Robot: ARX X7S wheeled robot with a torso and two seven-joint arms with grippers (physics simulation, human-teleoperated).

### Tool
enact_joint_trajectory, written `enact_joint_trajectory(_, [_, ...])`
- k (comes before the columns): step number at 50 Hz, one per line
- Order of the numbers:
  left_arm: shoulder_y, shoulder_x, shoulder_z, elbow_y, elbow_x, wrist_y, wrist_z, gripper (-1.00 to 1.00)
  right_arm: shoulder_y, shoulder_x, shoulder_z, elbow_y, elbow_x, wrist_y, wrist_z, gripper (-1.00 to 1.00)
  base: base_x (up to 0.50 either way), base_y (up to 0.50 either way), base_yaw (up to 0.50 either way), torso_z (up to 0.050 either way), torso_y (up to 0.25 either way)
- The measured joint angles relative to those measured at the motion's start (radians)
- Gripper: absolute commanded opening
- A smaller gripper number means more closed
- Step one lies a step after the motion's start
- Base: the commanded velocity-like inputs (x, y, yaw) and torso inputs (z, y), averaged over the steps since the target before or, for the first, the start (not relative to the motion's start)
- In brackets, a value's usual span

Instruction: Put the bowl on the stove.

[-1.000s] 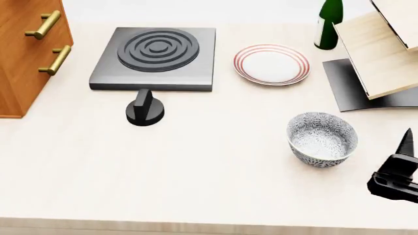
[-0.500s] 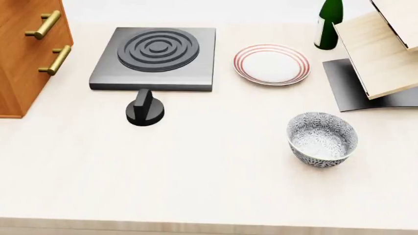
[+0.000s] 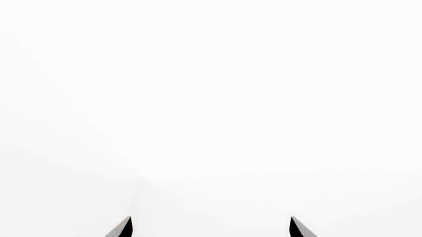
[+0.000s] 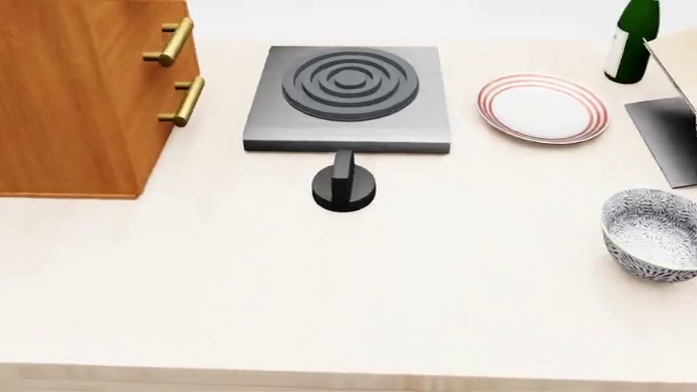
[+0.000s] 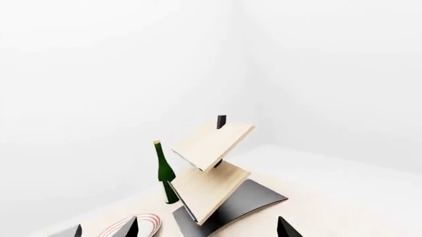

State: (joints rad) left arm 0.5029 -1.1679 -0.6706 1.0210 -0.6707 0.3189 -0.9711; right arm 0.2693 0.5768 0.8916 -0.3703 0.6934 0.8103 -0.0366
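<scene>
The bowl (image 4: 657,234) is seen standing upright at the right edge of the tabletop (image 4: 326,294), untouched and well apart from the stove (image 4: 348,98), which lies toward the far edge. A black knob (image 4: 343,188) is set just in front of the stove, and a red-ringed plate (image 4: 543,108) beside it. A green bottle (image 4: 628,37) carries a pale label on which no writing can be read. Both tools are held apart at the tips: the left tool (image 3: 209,228), the right tool (image 5: 207,228).
</scene>
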Motion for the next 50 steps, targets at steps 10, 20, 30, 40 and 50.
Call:
enact_joint_trajectory(10, [0.001,-0.017,0.019,-0.003,0.007,0.013,-0.019,1.0,-0.003,-0.002,-0.017,0.004,-0.008,-0.011,-0.004,1.0,0.0,0.5,0.0,0.0,0.0])
enact_joint_trajectory(20, [0.0,-0.022,0.03,-0.007,0.013,0.021,-0.025,1.0,-0.004,-0.007,-0.032,0.011,-0.022,-0.025,0.0,1.0,0.0,0.06,0.0,0.0,0.0])
enact_joint_trajectory(30, [-0.001,-0.023,0.039,-0.007,0.02,0.023,-0.027,1.0,-0.01,-0.008,-0.043,0.015,-0.038,-0.035,0.002,1.0,0.06,0.0,0.0,0.0,0.0])
enact_joint_trajectory(40, [-0.003,-0.024,0.048,-0.009,0.024,0.023,-0.029,1.0,-0.019,-0.01,-0.04,0.015,-0.031,-0.04,-0.01,1.0,0.49,0.0,0.0,0.0,0.0])
enact_joint_trajectory(50, [-0.005,-0.024,0.054,-0.011,0.025,0.023,-0.028,1.0,-0.025,-0.012,-0.048,0.02,-0.036,-0.049,-0.016,1.0,0.5,0.0,0.0,0.0,0.0])
